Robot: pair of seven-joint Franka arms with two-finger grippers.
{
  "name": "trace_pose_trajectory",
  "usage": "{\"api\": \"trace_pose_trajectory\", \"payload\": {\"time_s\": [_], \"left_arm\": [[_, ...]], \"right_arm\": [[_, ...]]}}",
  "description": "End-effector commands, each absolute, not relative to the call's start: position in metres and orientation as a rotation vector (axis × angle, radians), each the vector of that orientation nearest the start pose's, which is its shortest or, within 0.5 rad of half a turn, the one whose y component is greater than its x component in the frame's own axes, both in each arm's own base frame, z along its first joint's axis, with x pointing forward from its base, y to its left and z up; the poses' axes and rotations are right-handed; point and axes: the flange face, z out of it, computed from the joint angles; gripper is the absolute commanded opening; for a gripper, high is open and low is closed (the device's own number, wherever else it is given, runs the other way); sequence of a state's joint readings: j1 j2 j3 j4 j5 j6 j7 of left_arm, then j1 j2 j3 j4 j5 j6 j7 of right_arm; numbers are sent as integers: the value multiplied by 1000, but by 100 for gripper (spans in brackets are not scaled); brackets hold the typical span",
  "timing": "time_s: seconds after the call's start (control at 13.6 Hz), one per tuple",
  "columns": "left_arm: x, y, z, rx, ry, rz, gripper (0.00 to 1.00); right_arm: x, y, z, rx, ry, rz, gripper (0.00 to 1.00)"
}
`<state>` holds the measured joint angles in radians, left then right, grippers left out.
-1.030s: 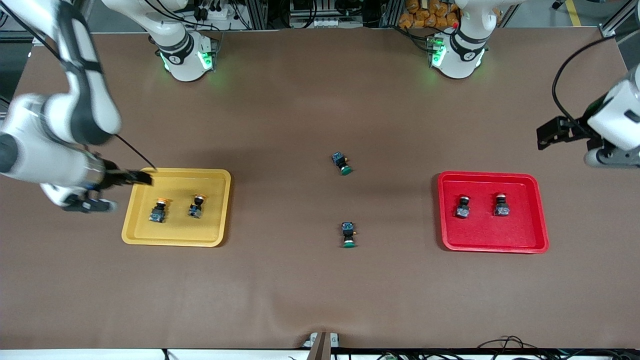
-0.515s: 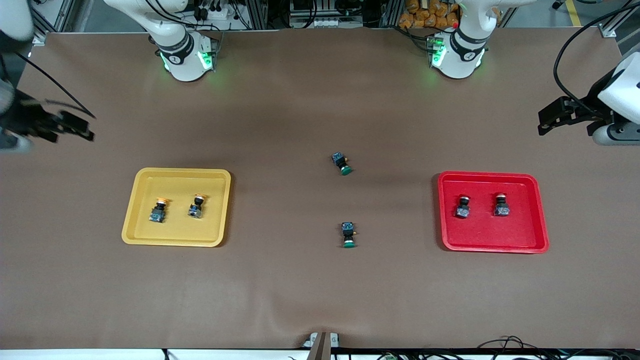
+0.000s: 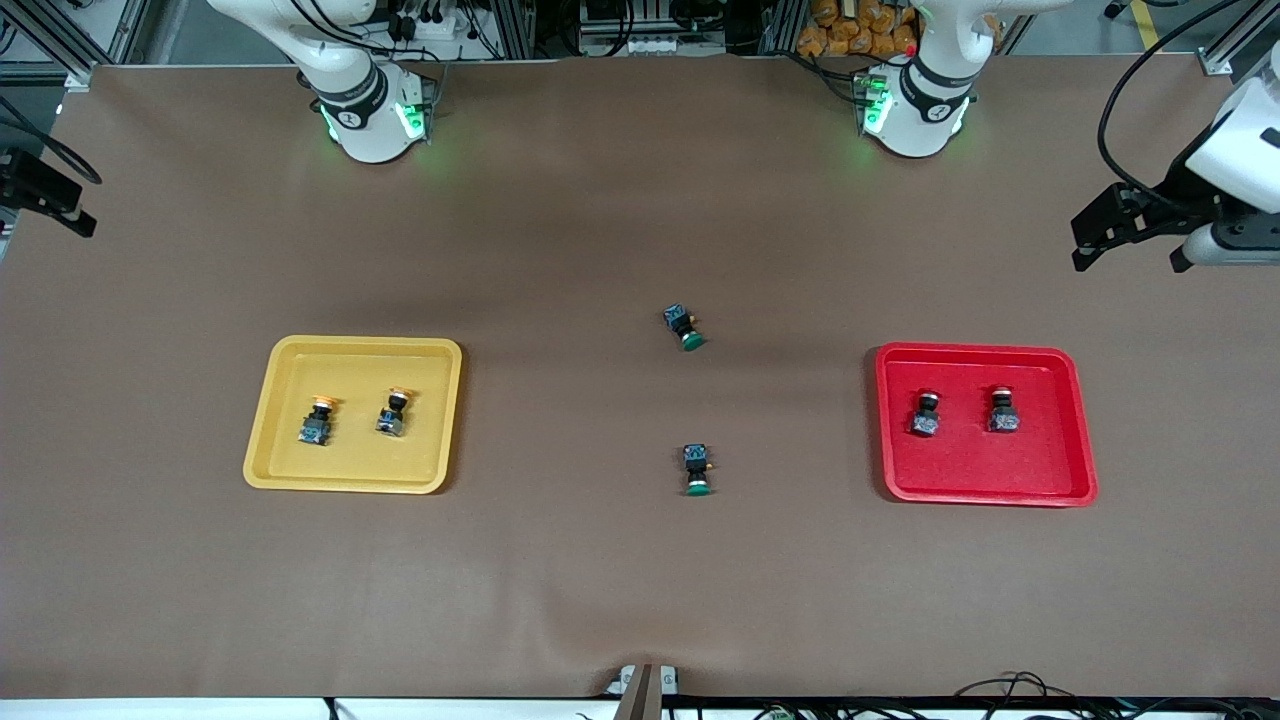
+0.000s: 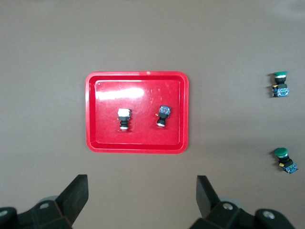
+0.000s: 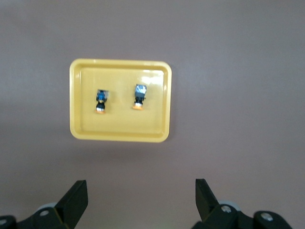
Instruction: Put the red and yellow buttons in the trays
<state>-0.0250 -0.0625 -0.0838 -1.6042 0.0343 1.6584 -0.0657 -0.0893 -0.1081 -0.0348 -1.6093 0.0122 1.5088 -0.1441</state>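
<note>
Table (image 3: 640,580): brown mat, task looks complete.
Yellow tray (image 3: 300,470) toward right arm's end: holds both yellow buttons (image 3: 318,420), side by side, apart.
Red tray (image 3: 900,470) toward left arm's end: holds both red buttons (image 3: 924,413), side by side, apart.
Nothing left to sort, by my reading.
Two green buttons (image 3: 686,328) lie on mat between trays, not part of job.
Left gripper (image 4: 143,195): jaws apart, empty, high over table edge near red tray.
Right gripper (image 5: 141,195): jaws apart, empty, high over table edge near yellow tray.
</note>
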Motion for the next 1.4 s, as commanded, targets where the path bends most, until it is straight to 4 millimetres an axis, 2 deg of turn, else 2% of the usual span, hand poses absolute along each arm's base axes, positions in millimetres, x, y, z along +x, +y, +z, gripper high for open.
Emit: {"api": "trace_pose_trajectory", "payload": {"time_s": [0.0,0.07,0.22,0.29,0.44,0.52,0.88,1.03,1.32], "left_arm": [[534,-32,673,-3160,-10,-265,100],[534,-30,675,-3162,-8,-270,100],[533,-32,675,-3157,-8,-263,100],[533,-36,673,-3154,-3,-253,100],[534,-36,672,-3156,2,-248,100],[533,-36,669,-3157,-2,-224,100],[534,-35,663,-3159,-17,-182,100],[532,-32,659,-3161,-12,-120,100],[530,-33,661,-3162,-16,-124,100]], "right_arm": [[500,-56,648,-3147,-95,45,100],[493,-41,643,-3144,-147,43,100],[487,-37,645,-3137,-157,39,100],[488,-33,655,-3137,-160,20,100],[486,-38,682,-3142,-141,9,100],[483,-40,685,-3140,-128,40,100],[480,-59,683,-3132,-105,72,100],[480,-59,683,-3127,-104,70,100],[486,-59,680,-3128,-103,75,100]]}}
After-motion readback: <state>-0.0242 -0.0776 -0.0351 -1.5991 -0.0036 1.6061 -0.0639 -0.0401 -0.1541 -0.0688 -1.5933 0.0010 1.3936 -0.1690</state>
